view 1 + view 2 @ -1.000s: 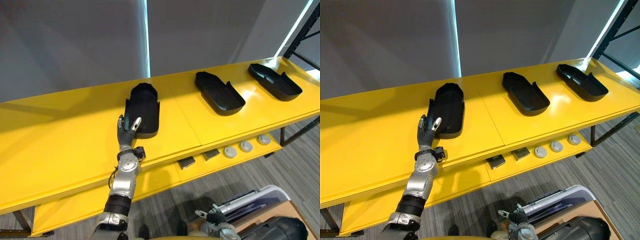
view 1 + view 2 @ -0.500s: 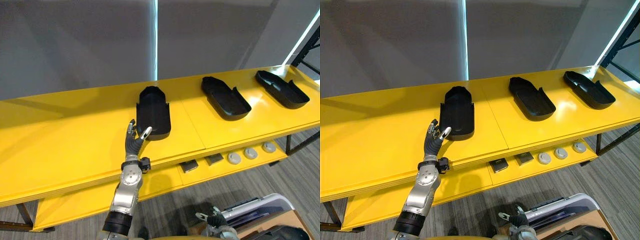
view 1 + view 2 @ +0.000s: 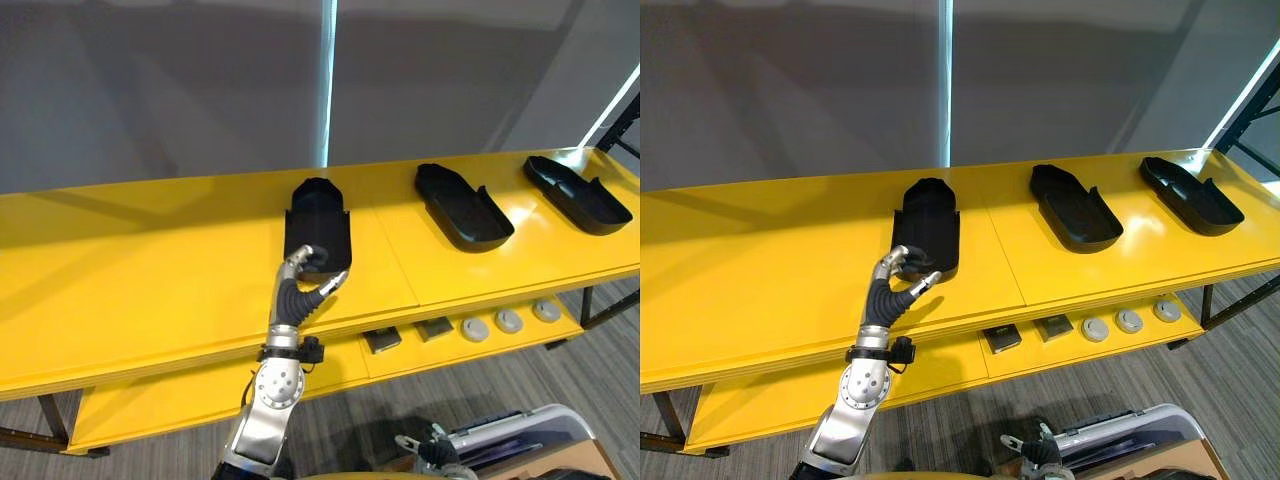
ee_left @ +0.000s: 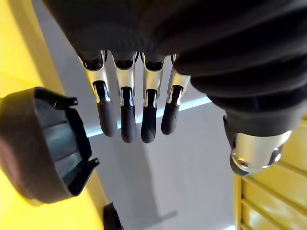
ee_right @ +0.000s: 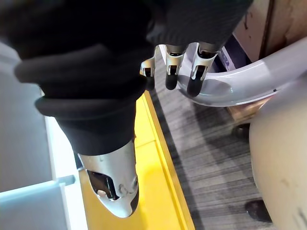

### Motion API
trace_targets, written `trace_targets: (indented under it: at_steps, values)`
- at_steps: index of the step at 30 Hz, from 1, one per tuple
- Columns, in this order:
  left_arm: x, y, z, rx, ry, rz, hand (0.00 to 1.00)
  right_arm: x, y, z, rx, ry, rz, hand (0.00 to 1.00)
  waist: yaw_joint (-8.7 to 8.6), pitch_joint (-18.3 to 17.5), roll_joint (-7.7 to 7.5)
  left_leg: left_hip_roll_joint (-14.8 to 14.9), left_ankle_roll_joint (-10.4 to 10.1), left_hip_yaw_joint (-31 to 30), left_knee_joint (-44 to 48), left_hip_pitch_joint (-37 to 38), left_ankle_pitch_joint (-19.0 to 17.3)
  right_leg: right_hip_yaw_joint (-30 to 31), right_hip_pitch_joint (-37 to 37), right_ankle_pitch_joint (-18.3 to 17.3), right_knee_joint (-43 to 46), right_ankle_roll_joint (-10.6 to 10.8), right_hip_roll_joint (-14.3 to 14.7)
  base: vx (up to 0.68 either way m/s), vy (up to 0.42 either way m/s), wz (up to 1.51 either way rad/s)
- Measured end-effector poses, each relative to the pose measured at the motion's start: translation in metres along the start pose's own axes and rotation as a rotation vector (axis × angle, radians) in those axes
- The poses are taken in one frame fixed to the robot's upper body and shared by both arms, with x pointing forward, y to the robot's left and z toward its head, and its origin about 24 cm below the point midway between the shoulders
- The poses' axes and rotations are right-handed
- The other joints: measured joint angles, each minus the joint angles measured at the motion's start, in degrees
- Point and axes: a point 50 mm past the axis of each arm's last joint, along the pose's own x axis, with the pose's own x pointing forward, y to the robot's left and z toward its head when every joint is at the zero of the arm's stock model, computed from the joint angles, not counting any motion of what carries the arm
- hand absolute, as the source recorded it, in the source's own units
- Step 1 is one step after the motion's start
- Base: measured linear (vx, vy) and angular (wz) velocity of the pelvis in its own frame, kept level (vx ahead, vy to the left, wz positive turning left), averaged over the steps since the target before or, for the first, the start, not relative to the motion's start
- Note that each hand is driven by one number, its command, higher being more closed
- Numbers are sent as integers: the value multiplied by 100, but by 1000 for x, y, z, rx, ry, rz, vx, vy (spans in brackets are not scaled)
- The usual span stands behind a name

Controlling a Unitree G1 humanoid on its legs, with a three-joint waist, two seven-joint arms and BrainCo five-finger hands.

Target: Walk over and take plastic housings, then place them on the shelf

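Your left hand (image 3: 303, 290) is drawing back from the nearest plastic housing (image 3: 320, 228), whose near end it was touching a second ago. Its fingers are hanging relaxed, holding nothing, and your view is shifting as the head moves. That housing is lying hollow side up on the yellow shelf (image 3: 140, 260), with a second housing (image 3: 463, 206) and a third housing (image 3: 580, 196) further right. You are likely handling a light, stiff, smooth shell, so pinching a side wall seems safest. Your right hand (image 5: 196, 76) is hanging low; it is holding nothing.
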Motion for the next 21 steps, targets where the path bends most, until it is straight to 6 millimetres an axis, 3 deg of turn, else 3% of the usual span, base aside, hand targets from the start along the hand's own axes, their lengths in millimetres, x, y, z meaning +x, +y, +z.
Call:
trace_targets:
  at_steps: [8, 19, 21]
  values:
    - [16, -20, -25, 87, 82, -104, 100, 0, -1, 0, -10, 0, 2, 0, -28, -15, 1, 3, -1, 19, -34, -21, 2, 11, -4, 36, -122, 18, 16, -37, -11, -2]
    - [40, -20, -44, 219, 138, -154, 100, 3, 1, 9, -13, -21, 9, 0, -224, 9, -16, -4, 0, 150, -7, -85, -2, 153, -82, 169, -253, -24, 27, 13, 0, -8]
    - [40, -17, -47, 239, 146, -147, 100, 5, 2, 12, -13, -29, 12, 0, -331, 28, -18, -4, 0, 156, -7, -85, -2, 159, -86, 169, -253, -24, 27, 0, 0, 0]
